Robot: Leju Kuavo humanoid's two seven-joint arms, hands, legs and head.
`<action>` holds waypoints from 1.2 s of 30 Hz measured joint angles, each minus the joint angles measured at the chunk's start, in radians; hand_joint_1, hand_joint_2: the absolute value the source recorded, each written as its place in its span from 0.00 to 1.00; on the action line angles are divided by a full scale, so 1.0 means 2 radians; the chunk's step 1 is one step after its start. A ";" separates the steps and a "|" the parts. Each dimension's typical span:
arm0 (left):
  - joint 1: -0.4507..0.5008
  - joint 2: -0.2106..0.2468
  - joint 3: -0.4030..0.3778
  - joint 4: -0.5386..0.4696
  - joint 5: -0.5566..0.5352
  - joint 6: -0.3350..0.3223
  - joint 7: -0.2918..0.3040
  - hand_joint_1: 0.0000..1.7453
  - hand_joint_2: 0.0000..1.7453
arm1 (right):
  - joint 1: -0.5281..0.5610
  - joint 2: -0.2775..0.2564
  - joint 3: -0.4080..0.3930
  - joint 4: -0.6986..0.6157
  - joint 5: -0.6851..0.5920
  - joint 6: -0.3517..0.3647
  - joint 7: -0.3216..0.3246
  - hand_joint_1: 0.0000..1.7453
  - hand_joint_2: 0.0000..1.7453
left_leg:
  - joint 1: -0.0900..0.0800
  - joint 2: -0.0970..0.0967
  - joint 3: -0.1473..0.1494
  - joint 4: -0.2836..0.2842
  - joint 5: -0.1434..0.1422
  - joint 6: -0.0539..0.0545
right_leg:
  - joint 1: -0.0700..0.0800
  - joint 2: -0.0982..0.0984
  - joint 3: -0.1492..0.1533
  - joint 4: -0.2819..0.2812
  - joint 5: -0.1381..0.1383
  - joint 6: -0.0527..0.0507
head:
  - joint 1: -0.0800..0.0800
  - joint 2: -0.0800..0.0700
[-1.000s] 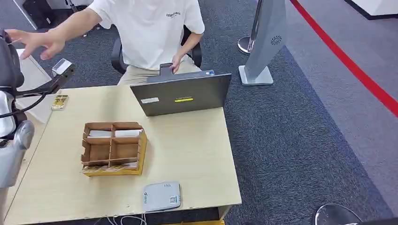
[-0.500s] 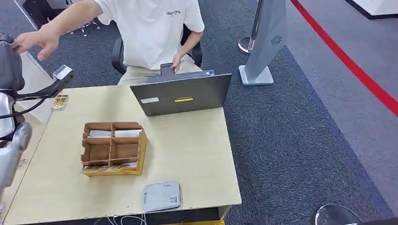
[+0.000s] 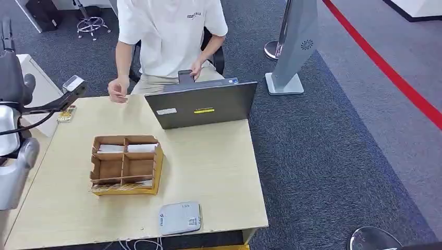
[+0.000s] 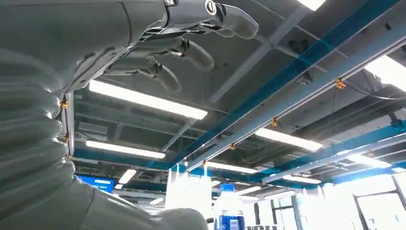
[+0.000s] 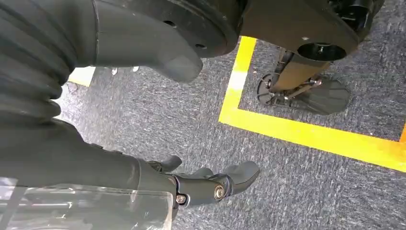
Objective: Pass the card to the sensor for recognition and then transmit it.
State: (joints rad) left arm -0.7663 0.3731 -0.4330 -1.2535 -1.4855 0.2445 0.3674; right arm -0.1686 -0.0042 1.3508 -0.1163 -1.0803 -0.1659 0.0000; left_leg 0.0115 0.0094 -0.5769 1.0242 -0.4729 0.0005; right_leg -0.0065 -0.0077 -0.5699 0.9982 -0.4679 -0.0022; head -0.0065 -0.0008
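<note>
Person's hand (image 3: 118, 91) at the table edge: whether it holds a card is too small to tell. Person cut off at the top edge of the head view. Laptop (image 3: 202, 105) screen faces away, so it's hidden (lid back only). White slips in the box (image 3: 125, 165) unreadable. Small yellow item (image 3: 66, 114) partly behind the left arm. Sensor (image 3: 180, 218) label print too small.
</note>
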 joint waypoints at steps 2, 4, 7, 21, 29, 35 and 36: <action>0.000 0.000 0.000 0.000 0.000 0.000 0.000 0.00 1.00 | 0.000 0.000 0.000 0.000 0.000 0.000 0.000 0.00 1.00 | 0.000 0.000 0.000 0.000 0.000 0.000 | 0.000 0.000 0.000 0.000 0.000 0.000 | 0.000 0.000; 0.001 0.000 0.000 0.000 0.000 0.000 0.000 0.00 1.00 | 0.000 0.000 0.000 0.000 0.000 0.000 0.000 0.00 1.00 | 0.000 0.000 0.000 0.000 0.000 0.000 | 0.000 0.000 0.000 0.000 0.000 0.000 | 0.000 0.000; 0.003 -0.002 0.002 0.000 0.000 0.001 -0.008 0.00 0.00 | 0.000 0.000 0.001 0.000 -0.002 -0.001 0.000 0.00 1.00 | 0.000 0.000 0.000 0.000 0.000 0.000 | 0.000 0.000 0.000 0.000 0.000 0.000 | 0.000 0.000; 0.264 -0.140 0.058 -0.203 0.000 0.081 -0.207 0.00 1.00 | 0.014 0.003 0.011 0.001 -0.056 -0.020 -0.007 0.00 1.00 | -0.001 0.003 0.000 0.000 -0.003 0.002 | -0.001 0.002 0.000 -0.001 -0.001 0.002 | 0.001 0.000; 0.323 -0.163 0.053 -0.237 0.000 0.084 -0.199 0.00 1.00 | 0.014 0.003 0.022 0.003 -0.059 -0.026 -0.010 0.00 1.00 | -0.001 0.002 0.000 0.000 -0.003 0.003 | -0.001 0.001 0.000 -0.001 -0.002 0.002 | 0.001 0.000; 0.334 -0.175 0.051 -0.242 0.000 0.067 -0.204 0.00 1.00 | 0.014 0.003 0.025 0.005 -0.075 -0.027 -0.009 0.00 1.00 | -0.001 0.002 0.000 0.000 -0.003 0.002 | -0.001 0.001 0.001 -0.001 -0.001 0.002 | 0.001 0.000; 0.340 -0.178 0.051 -0.244 0.000 0.062 -0.204 0.00 1.00 | 0.015 0.003 0.025 0.005 -0.079 -0.028 -0.009 0.00 1.00 | -0.001 0.002 0.000 0.000 -0.003 0.002 | -0.001 0.001 0.001 -0.001 -0.001 0.002 | 0.001 0.000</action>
State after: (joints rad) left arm -0.0867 0.0168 -0.3315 -1.7407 -1.4855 0.3681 -0.0404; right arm -0.1394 0.0027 1.4015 -0.1060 -1.2387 -0.2216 -0.0183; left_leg 0.0096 0.0131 -0.5763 1.0242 -0.4790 0.0052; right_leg -0.0088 -0.0058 -0.5687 0.9956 -0.4706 0.0019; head -0.0050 -0.0008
